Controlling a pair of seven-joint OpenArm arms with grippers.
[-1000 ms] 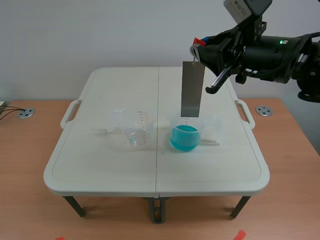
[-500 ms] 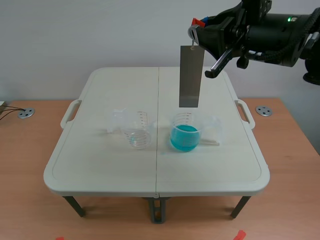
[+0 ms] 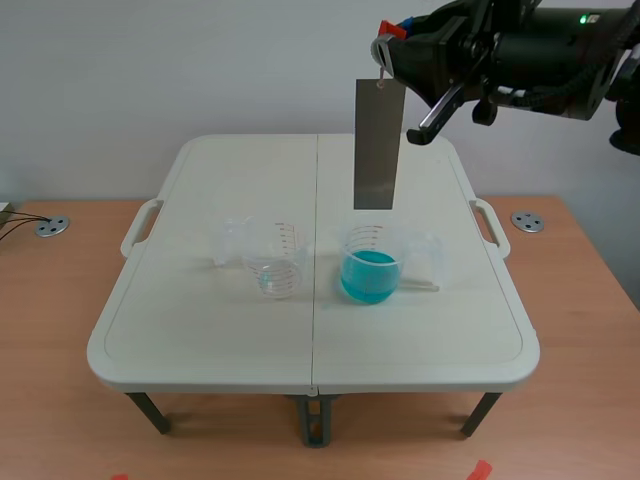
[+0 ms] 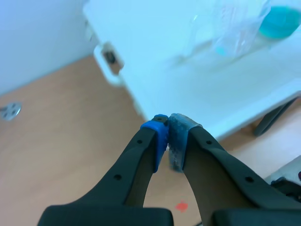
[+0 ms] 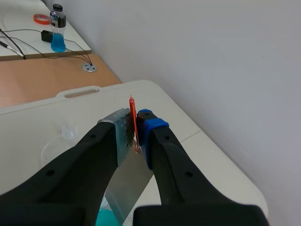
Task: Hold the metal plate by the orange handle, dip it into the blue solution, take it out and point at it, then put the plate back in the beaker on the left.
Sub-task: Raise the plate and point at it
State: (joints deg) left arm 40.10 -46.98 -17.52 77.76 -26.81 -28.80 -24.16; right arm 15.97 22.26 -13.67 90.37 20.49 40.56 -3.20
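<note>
Above the beaker of blue solution [image 3: 371, 266], the metal plate [image 3: 379, 145] hung upright from the right tool [image 3: 384, 48], its lower edge clear of the rim and a little toward the far side of the worktop [image 3: 200, 320]. Right wrist view: both pads were clenched on the thin orange handle [image 5: 133, 121], with the plate hanging below them. Left wrist view: the left tool [image 4: 168, 136] was closed on nothing, its pads meeting, low beside the worktop's edge and well apart from the plate. The left-hand beaker [image 3: 277, 263] stood just beside the blue one.

The step in hand was judged to be holding the plate clear of the solution; whether its surface was wet could not be told. Done well, this called for three things:
- a firm grip on the handle;
- a steady vertical hang over the blue beaker, so that any drips fell into it;
- an approach by the left tool, fingers together, halting near the plate's face without touching it.

Because the handle was thin and the plate long, a quick arm motion would likely set the plate swinging toward a beaker.
</note>
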